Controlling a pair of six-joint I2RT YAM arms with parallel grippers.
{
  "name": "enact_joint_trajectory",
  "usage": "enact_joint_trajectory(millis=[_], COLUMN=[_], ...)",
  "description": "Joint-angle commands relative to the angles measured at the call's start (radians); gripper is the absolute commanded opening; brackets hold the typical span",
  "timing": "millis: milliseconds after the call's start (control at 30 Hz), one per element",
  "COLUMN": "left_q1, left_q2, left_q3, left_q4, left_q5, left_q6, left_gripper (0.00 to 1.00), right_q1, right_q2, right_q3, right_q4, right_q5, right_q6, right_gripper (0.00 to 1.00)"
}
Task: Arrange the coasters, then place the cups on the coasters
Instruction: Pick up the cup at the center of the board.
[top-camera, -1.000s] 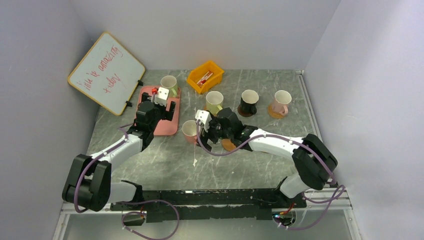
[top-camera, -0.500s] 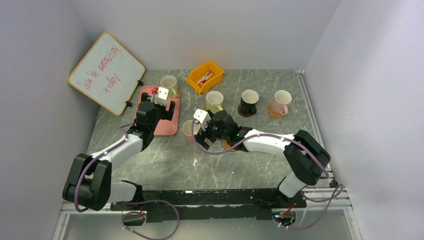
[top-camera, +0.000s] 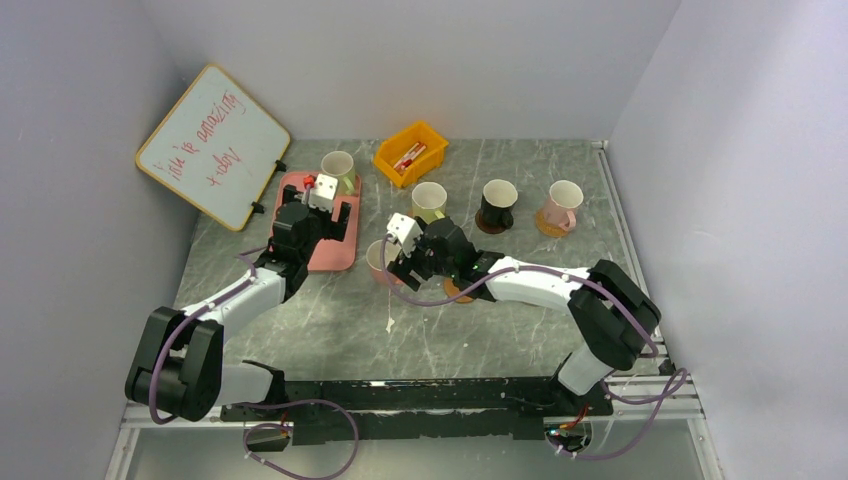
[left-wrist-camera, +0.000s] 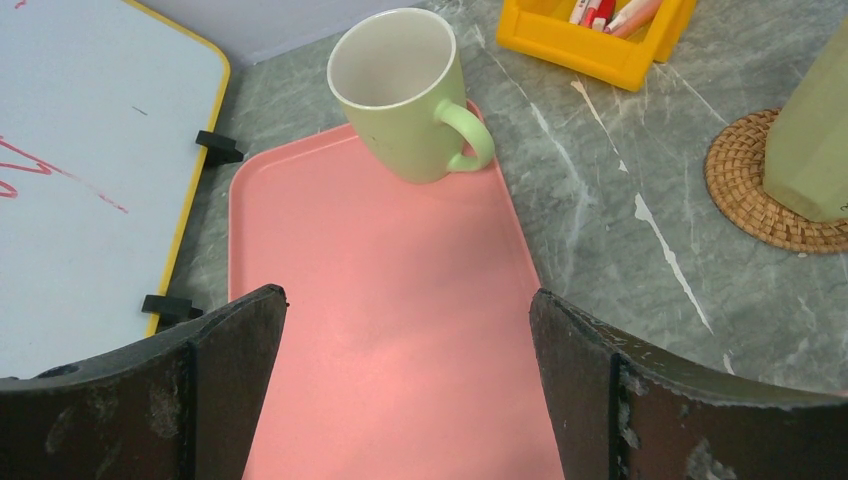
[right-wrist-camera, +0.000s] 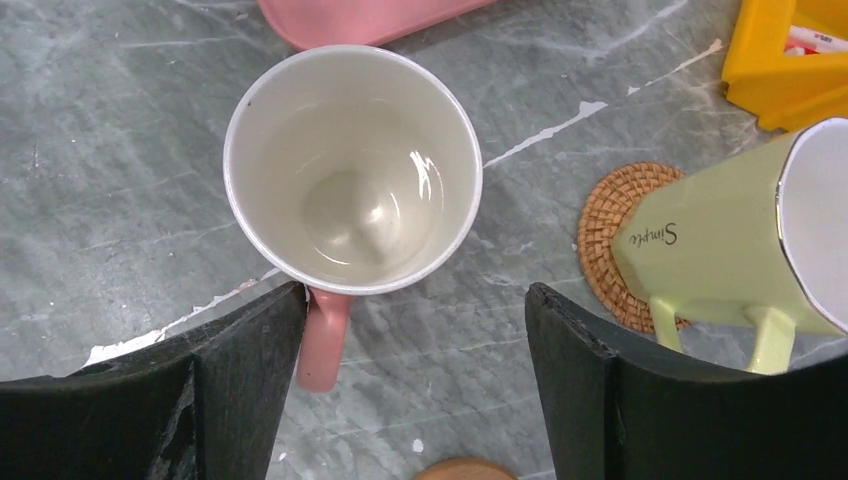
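A pale pink cup (right-wrist-camera: 352, 195) stands upright on the bare table, its handle (right-wrist-camera: 322, 340) pointing toward me and touching the left finger of my right gripper (right-wrist-camera: 415, 330), which is open just to the right of the cup. A plain orange coaster (right-wrist-camera: 463, 468) lies right below that gripper. A pale green cup (left-wrist-camera: 405, 95) stands at the far end of the pink tray (left-wrist-camera: 380, 300), and my left gripper (left-wrist-camera: 408, 330) hangs open and empty above the tray. Three more cups stand on coasters in a row: green (top-camera: 428, 203) on a woven coaster (right-wrist-camera: 610, 240), black (top-camera: 497, 205), pink (top-camera: 560, 207).
A yellow bin (top-camera: 410, 152) with small items sits at the back. A whiteboard (top-camera: 212, 145) leans against the left wall beside the tray. The right arm (top-camera: 540, 282) stretches across the middle of the table.
My right gripper has moved a little farther away, up to the pink cup's handle. The left arm and the cups have stayed where they were.
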Motion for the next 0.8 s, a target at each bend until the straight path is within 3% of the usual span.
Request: enact_joint_trajectory(millis=[0, 500, 767], left_q1=[0.003, 0.003, 0.003], left_q2=[0.008, 0.007, 0.008], left_q3=[0.022, 0.022, 0.023], left_q4=[0.039, 0.037, 0.031], left_q5=[0.006, 0.018, 0.024], left_q6=[-0.018, -0.02, -0.022], left_gripper=[0.96, 0.96, 0.96], right_q1=[-0.001, -0.006, -0.022], right_q2=[0.002, 0.047, 0.053], right_q3=[0.047, 0.078, 0.078], right_q4=[0.009, -0.035, -0.025], right_q5=[-0.06, -0.098, -0.086], right_q6=[-0.001, 0.009, 0.03], right_gripper=[0.81, 0.71, 0.54])
